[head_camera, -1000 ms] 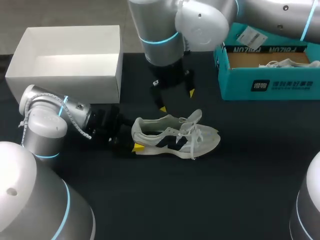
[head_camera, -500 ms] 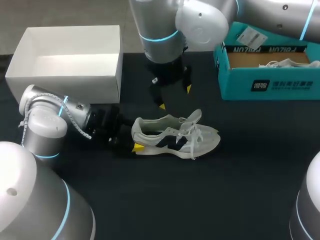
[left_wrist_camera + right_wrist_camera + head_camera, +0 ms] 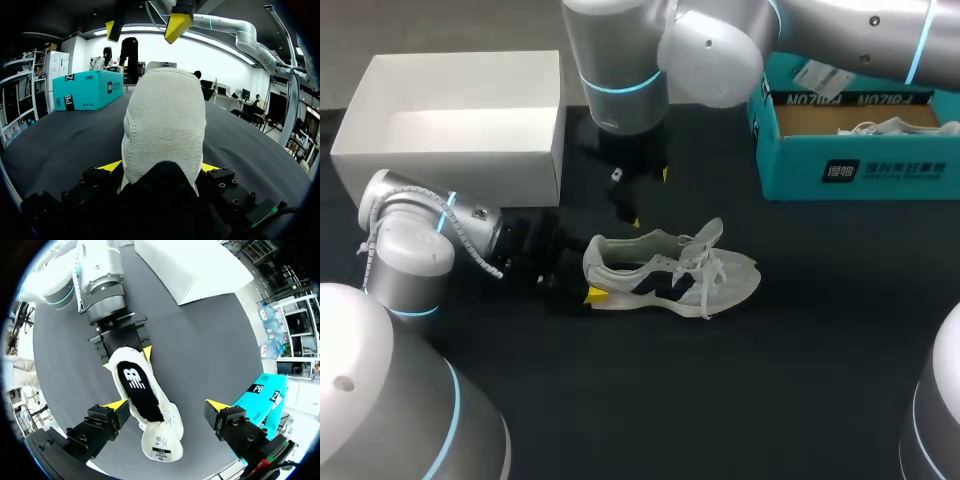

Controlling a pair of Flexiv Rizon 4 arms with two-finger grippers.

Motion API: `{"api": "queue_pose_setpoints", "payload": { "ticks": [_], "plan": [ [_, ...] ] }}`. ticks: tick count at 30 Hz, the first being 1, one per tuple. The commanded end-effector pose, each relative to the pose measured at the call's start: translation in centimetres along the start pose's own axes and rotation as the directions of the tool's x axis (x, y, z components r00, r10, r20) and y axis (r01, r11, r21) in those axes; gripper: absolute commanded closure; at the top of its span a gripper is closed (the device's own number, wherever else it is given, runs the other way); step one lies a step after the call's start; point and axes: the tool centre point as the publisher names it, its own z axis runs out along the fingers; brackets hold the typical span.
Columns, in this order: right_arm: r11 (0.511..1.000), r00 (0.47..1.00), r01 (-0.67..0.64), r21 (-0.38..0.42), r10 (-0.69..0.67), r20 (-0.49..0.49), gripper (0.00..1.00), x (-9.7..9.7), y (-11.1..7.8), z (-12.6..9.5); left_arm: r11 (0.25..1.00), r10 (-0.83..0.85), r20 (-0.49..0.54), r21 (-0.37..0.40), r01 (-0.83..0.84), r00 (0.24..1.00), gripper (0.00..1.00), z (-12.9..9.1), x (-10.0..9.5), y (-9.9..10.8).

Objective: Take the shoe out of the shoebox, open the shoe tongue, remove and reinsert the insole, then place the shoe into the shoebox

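Both fingers of the left gripper are clamping the heel of the shoe, which is lying on the worktop at 8 o'clock from the shoebox. The right gripper is hanging above it, fingers apart.

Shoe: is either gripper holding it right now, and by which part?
The left gripper is shut on the shoe at its heel, one yellow tip on each side. The right gripper hangs open above the shoe, holding nothing.

From above, the shoe hides 1 left hand fingertip; the teal shoebox is cropped.
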Motion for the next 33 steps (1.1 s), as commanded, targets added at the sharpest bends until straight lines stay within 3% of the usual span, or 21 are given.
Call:
{"api": "queue_pose_setpoints", "payload": {
  "ticks": [1,13,18,19,20,21,22,23,33],
  "plan": [
    [0.904,0.903,0.428,-0.019,-0.428,-0.044,0.0,-0.3,-0.3,0.0,1.0,-0.001,0.0,-0.002,0.001,1.0,1.0,-0.1,0.1,0.0],
    [0.904,0.903,0.428,-0.019,-0.428,-0.044,0.0,-0.3,-0.3,0.0,1.0,-0.001,0.0,-0.002,0.001,1.0,1.0,-0.1,0.1,0.0],
    [0.917,0.917,0.399,-0.007,-0.399,0.019,0.0,0.3,-0.4,1.2,1.0,-0.001,0.0,-0.002,0.001,1.0,1.0,-0.1,0.1,0.0],
    [0.92,0.92,0.391,-0.013,-0.39,0.029,0.05,0.4,-0.5,1.3,1.0,-0.001,0.0,-0.002,0.001,1.0,1.0,-0.1,0.1,0.0],
    [0.922,0.922,0.386,-0.024,-0.386,0.028,0.46,0.6,-0.5,1.4,1.0,-0.001,0.0,-0.002,0.001,1.0,1.0,-0.1,0.1,0.0],
    [0.922,0.923,0.386,-0.022,-0.385,0.025,0.63,0.6,-0.6,1.5,1.0,-0.001,0.0,-0.002,0.001,1.0,1.0,-0.1,0.1,0.0],
    [0.924,0.924,0.381,-0.018,-0.381,0.025,0.91,0.7,-0.6,1.6,1.0,-0.001,0.0,-0.002,0.001,1.0,1.0,-0.1,0.1,0.0],
    [0.923,0.923,0.385,-0.017,-0.385,0.011,1.0,0.8,-0.6,1.8,1.0,-0.001,0.0,-0.002,0.001,1.0,1.0,-0.1,0.1,0.0],
    [0.929,0.929,0.369,-0.013,-0.369,0.012,1.0,1.2,-0.5,1.8,1.0,-0.001,0.0,-0.002,0.001,1.0,1.0,-0.1,0.1,0.0]
  ]
}}
